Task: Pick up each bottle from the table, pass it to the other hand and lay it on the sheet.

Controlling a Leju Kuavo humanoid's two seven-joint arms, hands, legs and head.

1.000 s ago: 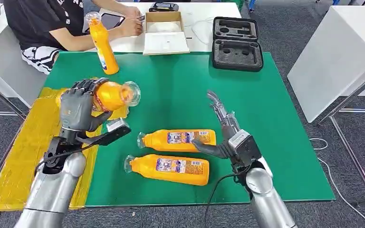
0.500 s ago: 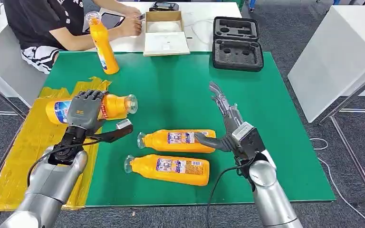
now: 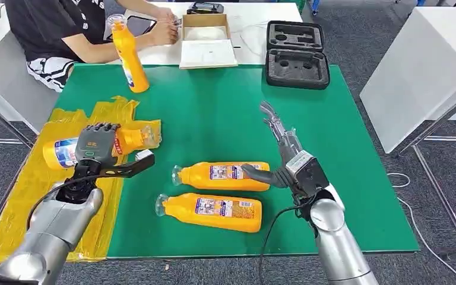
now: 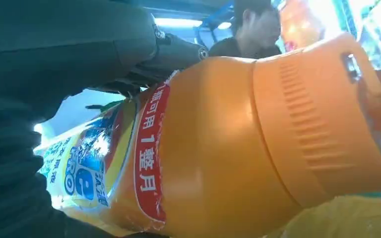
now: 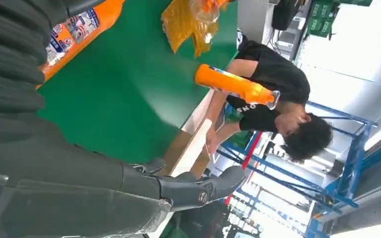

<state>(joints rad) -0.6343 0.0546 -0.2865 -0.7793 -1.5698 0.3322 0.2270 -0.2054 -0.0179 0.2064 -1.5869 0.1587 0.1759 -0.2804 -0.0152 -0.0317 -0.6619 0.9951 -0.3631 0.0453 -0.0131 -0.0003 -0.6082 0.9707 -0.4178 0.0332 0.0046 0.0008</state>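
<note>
An orange bottle (image 3: 104,144) with a clear cap is held lying on its side over the yellow sheet (image 3: 29,196), its long axis running across the bench, cap toward the bench's middle and base toward the outer edge. It is gripped around its middle by the left robot hand (image 3: 95,147), fingers draped over the top; whether it already rests on the sheet cannot be told. In the left wrist view a red label strip on it reads "瓶可用 1 整月", beside blue lettering too partial to read.

Two more orange bottles lie side by side on the green bench (image 3: 225,107): the farther lying bottle (image 3: 222,176) and the nearer lying bottle (image 3: 212,211), both lengthwise across the bench with caps toward the sheet. The right robot hand (image 3: 282,157) is held wide, fingers straight, high above the bench on the side of the farther bottle's base, so the right arm is judged the nearer for the next pick.

A fourth, upright bottle (image 3: 128,54) stands at the far edge, near a seated person (image 3: 59,29).
</note>
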